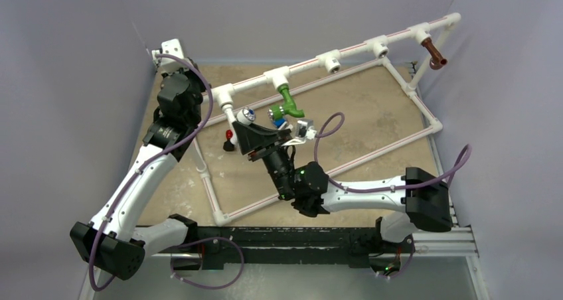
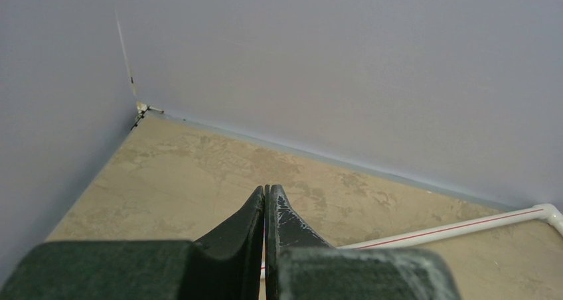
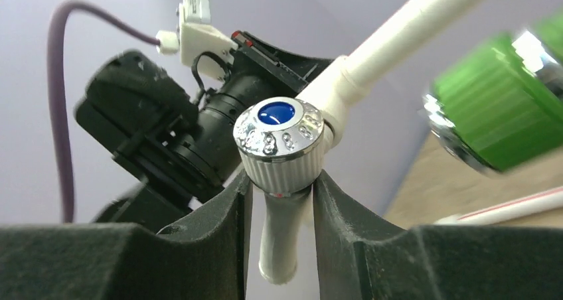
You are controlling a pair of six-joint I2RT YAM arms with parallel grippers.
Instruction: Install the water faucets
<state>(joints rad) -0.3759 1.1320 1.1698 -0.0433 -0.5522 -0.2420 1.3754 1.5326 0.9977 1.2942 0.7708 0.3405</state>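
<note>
The white plastic faucet with a silvery round knob (image 3: pixel 279 137) sits at the left end tee of the white pipe frame (image 1: pixel 352 52), above the tan table (image 1: pixel 372 114). The right hand (image 3: pixel 282 180) is closed onto it, with a finger pressing each side just under the knob. The green plastic faucet (image 1: pixel 289 102) hangs from the next tee, and the brown plastic faucet (image 1: pixel 435 53) hangs from the far-right one. The left hand (image 2: pixel 265 192) is fully closed and holds nothing, near the table's far-left corner.

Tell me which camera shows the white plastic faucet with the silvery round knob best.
Right wrist: the white plastic faucet fills centre frame, close and sharp, inside the right gripper. Top external shows it tiny. Left wrist misses it.
</note>
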